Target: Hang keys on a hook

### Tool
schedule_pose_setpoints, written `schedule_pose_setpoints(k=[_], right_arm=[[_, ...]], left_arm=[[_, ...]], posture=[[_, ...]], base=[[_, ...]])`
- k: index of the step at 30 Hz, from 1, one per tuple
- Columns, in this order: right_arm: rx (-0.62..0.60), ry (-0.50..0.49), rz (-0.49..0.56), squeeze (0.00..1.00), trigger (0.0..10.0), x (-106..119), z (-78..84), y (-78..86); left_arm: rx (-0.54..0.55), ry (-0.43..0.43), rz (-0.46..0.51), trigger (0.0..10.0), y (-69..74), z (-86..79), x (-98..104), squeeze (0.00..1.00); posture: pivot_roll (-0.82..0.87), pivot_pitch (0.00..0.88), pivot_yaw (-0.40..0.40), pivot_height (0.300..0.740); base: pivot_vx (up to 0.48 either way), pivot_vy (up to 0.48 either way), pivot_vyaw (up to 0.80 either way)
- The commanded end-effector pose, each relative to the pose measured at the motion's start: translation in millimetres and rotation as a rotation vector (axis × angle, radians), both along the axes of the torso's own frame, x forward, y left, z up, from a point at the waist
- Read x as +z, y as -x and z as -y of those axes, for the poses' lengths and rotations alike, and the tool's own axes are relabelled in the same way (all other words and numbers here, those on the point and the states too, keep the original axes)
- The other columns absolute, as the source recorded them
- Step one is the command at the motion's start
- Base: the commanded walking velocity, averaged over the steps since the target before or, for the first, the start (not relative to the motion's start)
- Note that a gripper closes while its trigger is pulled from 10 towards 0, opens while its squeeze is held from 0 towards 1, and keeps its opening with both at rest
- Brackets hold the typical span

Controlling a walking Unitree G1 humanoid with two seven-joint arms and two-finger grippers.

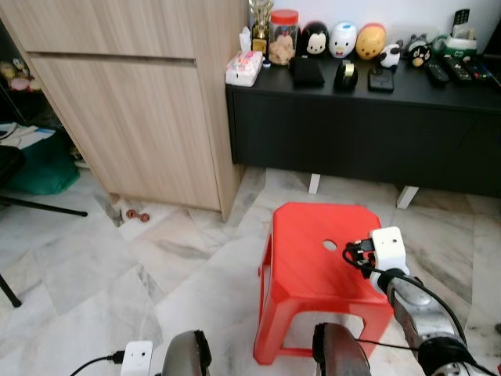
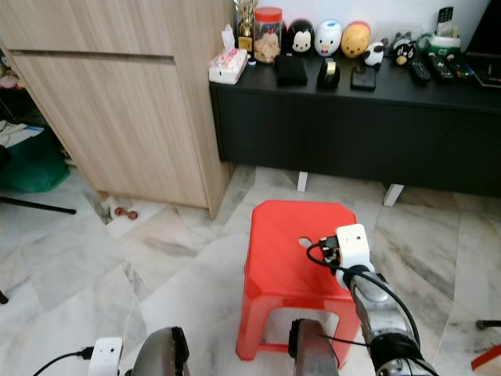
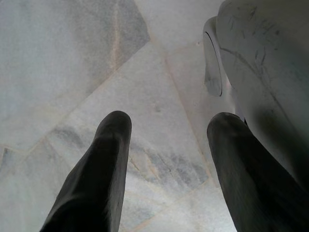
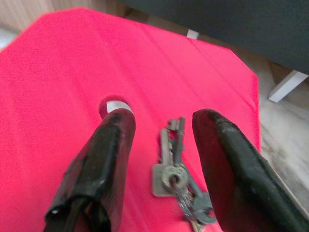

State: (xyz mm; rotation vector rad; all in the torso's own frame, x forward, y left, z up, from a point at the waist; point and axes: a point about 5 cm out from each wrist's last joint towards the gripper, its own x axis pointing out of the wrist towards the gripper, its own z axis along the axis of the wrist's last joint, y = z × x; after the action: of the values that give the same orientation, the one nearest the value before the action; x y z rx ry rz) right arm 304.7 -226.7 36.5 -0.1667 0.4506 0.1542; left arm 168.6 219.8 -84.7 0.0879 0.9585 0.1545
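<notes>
Currently: bunch of small grey metal keys on a ring (image 4: 176,181), lying flat on the red plastic stool (image 4: 63,72), just past its centre hole towards 4 o'clock. Right gripper (image 4: 161,125) spread wide, straddling them, untouched. You lower straight, pinch near the ring, lift cleanly. Left gripper (image 3: 166,130) idle, fingers apart, over the marble floor (image 3: 72,58). Hook unseen.

Keys (image 4: 176,180) lie on stool (image 1: 313,266) before sideboard (image 1: 360,133).
</notes>
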Motion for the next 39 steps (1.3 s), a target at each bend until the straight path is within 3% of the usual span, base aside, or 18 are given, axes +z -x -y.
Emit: schedule_pose_setpoints(k=[1,19,39], right_arm=[[0.025,0.018,-0.023,0.0,10.0,5,3.4,-2.0],[0.064,0.057,-0.184,0.0,10.0,2,12.9,11.8],[0.014,0.048,-0.148,0.0,10.0,3,5.4,7.1]], left_arm=[[-0.064,0.054,-0.017,10.0,-0.9,19.8,-4,0.0],[-0.087,0.05,-0.021,10.0,-2.1,19.2,-3,0.0],[-0.102,0.035,-0.019,10.0,-4.4,17.3,-2,0.0]], posture=[[-0.07,0.046,0.005,0.548],[-0.07,0.059,0.015,0.548],[-0.07,0.066,0.024,0.548]], base=[[0.0,0.0,0.0],[0.0,0.0,0.0],[0.0,0.0,0.0]])
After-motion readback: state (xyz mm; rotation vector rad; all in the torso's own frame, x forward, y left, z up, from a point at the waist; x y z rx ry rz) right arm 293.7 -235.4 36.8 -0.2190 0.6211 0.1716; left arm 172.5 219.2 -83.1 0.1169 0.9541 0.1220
